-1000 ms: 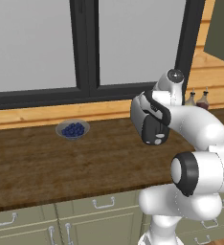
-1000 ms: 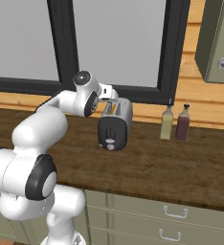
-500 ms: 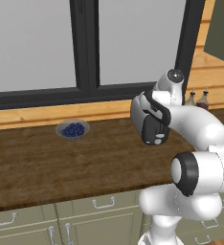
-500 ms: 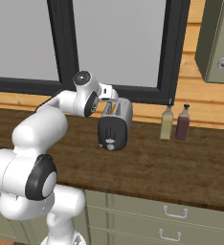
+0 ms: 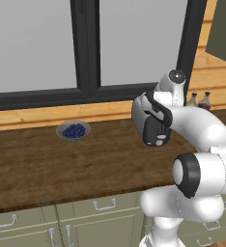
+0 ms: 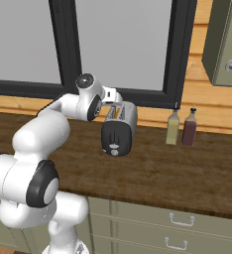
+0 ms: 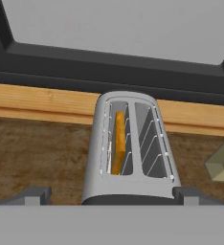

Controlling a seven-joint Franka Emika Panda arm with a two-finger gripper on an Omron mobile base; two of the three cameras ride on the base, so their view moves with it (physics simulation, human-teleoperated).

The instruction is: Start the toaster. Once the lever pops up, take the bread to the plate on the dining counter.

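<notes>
bread (image 7: 118,141) on edge in toaster's (image 7: 129,153) left slot, long axis along the slot, jaws spread wide

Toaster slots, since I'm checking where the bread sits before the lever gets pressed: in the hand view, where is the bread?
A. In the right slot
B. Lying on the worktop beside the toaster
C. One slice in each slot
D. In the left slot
D. In the hand view the bread stands on edge in the left slot of the toaster, and the right slot shows only its wire guides.
</notes>
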